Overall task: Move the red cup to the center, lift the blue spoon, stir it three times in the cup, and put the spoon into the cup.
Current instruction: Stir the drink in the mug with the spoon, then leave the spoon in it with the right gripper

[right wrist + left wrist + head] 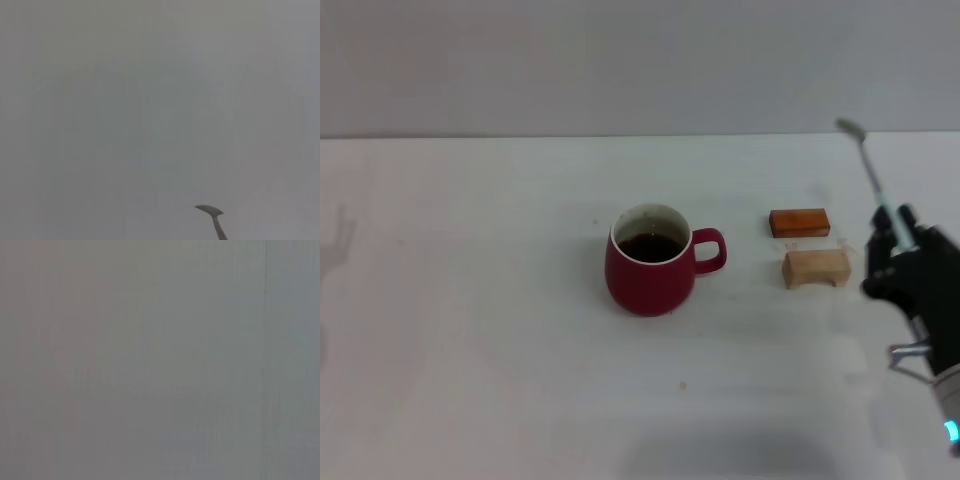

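Note:
The red cup (pixel 653 261) stands near the middle of the white table, dark liquid inside, its handle pointing right. My right gripper (pixel 897 243) is at the right edge, well right of the cup and raised off the table. It is shut on the blue spoon (pixel 876 188), which sticks up and away with its grey bowl at the top. The spoon's bowl also shows in the right wrist view (pixel 210 210) against a plain grey background. The left gripper is out of view; the left wrist view shows only plain grey.
An orange-brown block (pixel 799 222) and a pale wooden block (pixel 815 268) lie between the cup and my right gripper. The white table (pixel 470 330) stretches left and forward of the cup.

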`<state>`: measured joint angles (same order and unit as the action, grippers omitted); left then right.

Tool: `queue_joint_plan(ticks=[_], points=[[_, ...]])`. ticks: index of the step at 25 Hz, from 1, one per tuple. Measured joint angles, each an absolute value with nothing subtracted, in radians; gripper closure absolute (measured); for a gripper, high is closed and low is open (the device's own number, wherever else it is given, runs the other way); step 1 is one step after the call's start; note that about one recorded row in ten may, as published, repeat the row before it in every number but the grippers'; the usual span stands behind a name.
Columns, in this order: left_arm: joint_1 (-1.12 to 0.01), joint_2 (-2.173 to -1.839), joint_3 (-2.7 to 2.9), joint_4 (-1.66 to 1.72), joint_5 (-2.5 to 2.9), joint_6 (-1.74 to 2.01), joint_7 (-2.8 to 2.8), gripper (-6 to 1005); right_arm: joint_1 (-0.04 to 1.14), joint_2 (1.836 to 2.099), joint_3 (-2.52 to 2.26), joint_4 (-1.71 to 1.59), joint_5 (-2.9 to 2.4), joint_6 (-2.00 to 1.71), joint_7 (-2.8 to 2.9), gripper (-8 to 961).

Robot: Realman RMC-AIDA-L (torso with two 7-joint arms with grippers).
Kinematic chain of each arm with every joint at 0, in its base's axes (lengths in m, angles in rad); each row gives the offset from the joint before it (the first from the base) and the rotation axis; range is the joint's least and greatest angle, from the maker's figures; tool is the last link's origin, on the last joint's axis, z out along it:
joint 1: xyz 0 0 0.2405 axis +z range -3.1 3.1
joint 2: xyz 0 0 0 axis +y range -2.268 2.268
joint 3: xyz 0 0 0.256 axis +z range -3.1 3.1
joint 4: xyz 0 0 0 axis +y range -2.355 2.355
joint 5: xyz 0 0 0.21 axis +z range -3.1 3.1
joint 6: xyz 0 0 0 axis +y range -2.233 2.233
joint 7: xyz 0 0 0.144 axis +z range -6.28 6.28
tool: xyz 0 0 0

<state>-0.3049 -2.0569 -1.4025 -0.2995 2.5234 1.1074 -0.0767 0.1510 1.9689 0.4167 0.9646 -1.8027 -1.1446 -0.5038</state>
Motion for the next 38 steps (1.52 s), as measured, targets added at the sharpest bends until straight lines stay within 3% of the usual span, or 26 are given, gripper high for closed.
queue_joint_plan(ticks=[3,4,5,9,14,18,22,23,24,25,28,29,30,33,38], points=[[-0.305,-2.057,-1.405,-0.298,2.522,1.106,-0.077,157,0.119,1.919,0.432,1.086,-1.809,-1.159,-0.564,795],[-0.306,-2.057,-1.406,-0.298,2.522,1.104,-0.077,157,0.101,1.878,0.438,1.175,-1.814,-1.16,-0.586,795],[-0.306,-2.057,-1.406,-0.298,2.522,1.104,-0.077,157,0.101,1.878,0.438,1.175,-1.814,-1.16,-0.586,795],[-0.307,-2.057,-1.406,-0.298,2.521,1.102,-0.077,157,0.076,1.808,0.449,1.353,-1.815,-1.135,-0.675,795],[-0.307,-2.059,-1.405,-0.298,2.52,1.096,-0.077,157,0.042,1.777,0.511,1.484,-1.813,-1.0,-0.737,794],[-0.307,-2.059,-1.405,-0.298,2.52,1.093,-0.077,157,0.008,1.777,0.594,1.557,-1.812,-0.844,-0.775,794],[-0.307,-2.059,-1.408,-0.298,2.52,1.09,-0.077,157,-0.058,1.806,0.74,1.664,-1.812,-0.572,-0.865,795],[-0.307,-2.059,-1.411,-0.297,2.52,1.089,-0.077,157,-0.076,1.819,0.791,1.689,-1.815,-0.489,-0.878,795],[-0.307,-2.059,-1.418,-0.298,2.52,1.087,-0.077,157,-0.11,1.854,0.897,1.733,-1.83,-0.313,-0.887,795],[-0.307,-2.059,-1.418,-0.298,2.52,1.087,-0.077,157,-0.11,1.854,0.897,1.733,-1.83,-0.313,-0.887,795],[-0.307,-2.059,-1.423,-0.297,2.521,1.085,-0.077,157,-0.153,1.928,1.044,1.781,-1.889,-0.088,-0.888,795],[-0.307,-2.059,-1.427,-0.295,2.521,1.084,-0.077,157,-0.179,1.993,1.138,1.813,-1.956,0.069,-0.888,795],[-0.307,-2.059,-1.427,-0.295,2.521,1.084,-0.077,157,-0.179,1.993,1.138,1.813,-1.956,0.069,-0.888,795],[-0.307,-2.059,-1.428,-0.29,2.52,1.082,-0.077,157,-0.194,2.072,1.253,1.86,-2.045,0.261,-0.875,794],[-0.313,-2.06,-1.43,-0.279,2.52,1.083,-0.077,157,-0.149,2.069,1.324,1.922,-2.14,0.399,-0.767,794]])
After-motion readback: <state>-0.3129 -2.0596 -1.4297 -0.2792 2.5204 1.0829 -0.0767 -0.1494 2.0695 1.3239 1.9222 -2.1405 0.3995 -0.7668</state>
